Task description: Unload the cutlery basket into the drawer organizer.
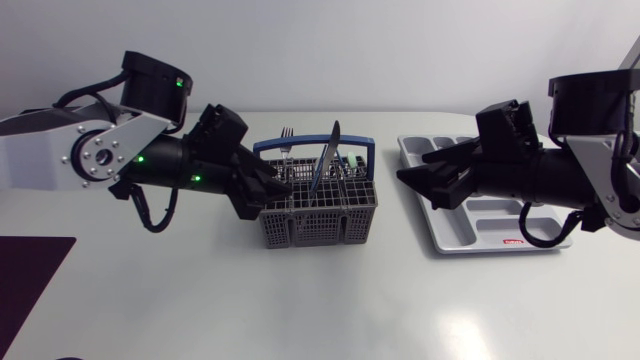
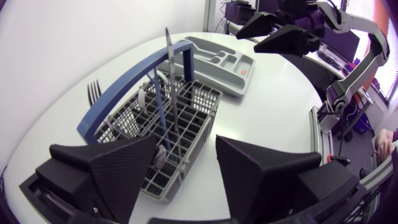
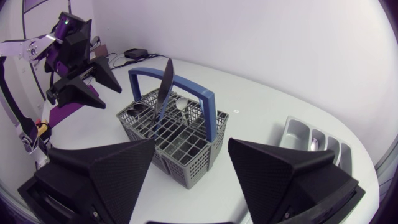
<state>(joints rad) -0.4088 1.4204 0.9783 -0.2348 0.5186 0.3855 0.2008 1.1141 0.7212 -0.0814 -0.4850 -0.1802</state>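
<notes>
While looking out from left wrist, noted left tool [image 2: 185, 146] spread wide, nothing btwn fingers [image 2: 118, 168]. Close ahead, saw grey cutlery basket [image 2: 193, 118] on desk [image 2: 267, 112], knife [image 2: 169, 68] & fork [image 2: 94, 92] standing inside under blue handle [image 2: 124, 93]. Beyond, apart from basket, saw drawer organizer [image 2: 217, 65] lying flat. Over its basket-side edge, found right tool [image 2: 249, 38], likewise wide, empty.

The left arm [image 1: 100, 150] extends in from its side with the left hand [image 1: 275, 185] tilted downward, wedge fingers spread apart, while the right arm [image 1: 590, 150] extends in opposite it, the right hand [image 1: 415, 170] likewise open and pointing inward.
</notes>
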